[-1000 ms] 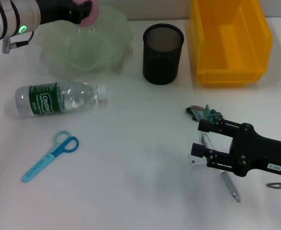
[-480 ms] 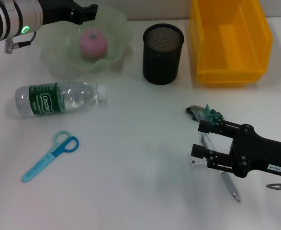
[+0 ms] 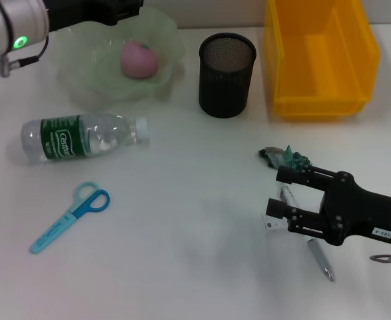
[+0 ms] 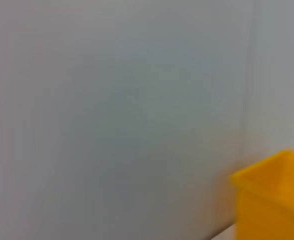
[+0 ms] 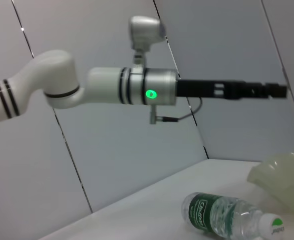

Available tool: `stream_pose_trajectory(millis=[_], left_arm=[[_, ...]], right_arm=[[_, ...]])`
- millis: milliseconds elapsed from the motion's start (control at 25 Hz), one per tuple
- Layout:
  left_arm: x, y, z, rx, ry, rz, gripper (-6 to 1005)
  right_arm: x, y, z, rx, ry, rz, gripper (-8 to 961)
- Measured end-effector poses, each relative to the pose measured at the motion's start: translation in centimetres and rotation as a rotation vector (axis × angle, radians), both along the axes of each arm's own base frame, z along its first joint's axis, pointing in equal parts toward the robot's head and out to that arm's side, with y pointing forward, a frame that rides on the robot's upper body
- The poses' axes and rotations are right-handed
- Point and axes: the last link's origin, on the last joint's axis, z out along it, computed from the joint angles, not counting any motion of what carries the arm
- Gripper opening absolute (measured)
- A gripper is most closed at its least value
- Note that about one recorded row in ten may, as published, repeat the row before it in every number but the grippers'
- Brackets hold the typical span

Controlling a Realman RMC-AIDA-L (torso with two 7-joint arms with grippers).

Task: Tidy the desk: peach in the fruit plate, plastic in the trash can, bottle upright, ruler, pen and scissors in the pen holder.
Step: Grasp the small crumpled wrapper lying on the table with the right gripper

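Note:
The pink peach (image 3: 139,58) lies in the pale green fruit plate (image 3: 171,45). Just above the plate's far edge my left gripper (image 3: 124,8) hangs open and empty. The bottle (image 3: 82,138) lies on its side in front of the plate and also shows in the right wrist view (image 5: 222,216). Blue scissors (image 3: 68,217) lie flat at the near left. My right gripper (image 3: 280,195) rests open low over the desk, astride the pen (image 3: 320,259). A crumpled plastic wrapper (image 3: 285,158) sits just beyond its fingers. The black mesh pen holder (image 3: 226,65) stands at back centre. The ruler is partly in view.
A yellow bin (image 3: 320,105) stands at the back right, beside the pen holder; its corner shows in the left wrist view (image 4: 272,200). The ruler's end (image 3: 271,224) lies by the right gripper's near finger. The left arm (image 5: 136,92) stretches across the right wrist view.
The left gripper let the peach go into the fruit plate, then rose and drew back toward the far edge. The right arm has not moved.

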Motion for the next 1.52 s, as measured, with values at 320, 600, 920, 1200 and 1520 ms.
stream_pose_trajectory(millis=[320,600,920,1200,1520], left_arm=[[1.0,-4.2,2.0,-0.074,-0.142,-0.196,686],[-1.2,-11.5,4.3,-0.340,-0.413,-0.443,687],[-4.7,-16.7,3.2,-0.402,-0.442,-0.634,685],[-6.1,-17.9,2.4,-0.419,-0.441,-0.602,679],[-5.9,-17.6,2.1,-0.432,-0.442,-0.602,679]], right_arm=[[-0.1,0.0,0.2,0.006,0.018,-0.001,703],[-0.3,0.0,0.4,0.013,0.031,0.010,703],[-0.4,0.2,0.5,0.016,0.029,0.017,703],[-0.4,1.4,2.2,0.026,0.035,-0.033,703],[-2.6,5.2,8.2,0.000,-0.065,-0.129,703]])
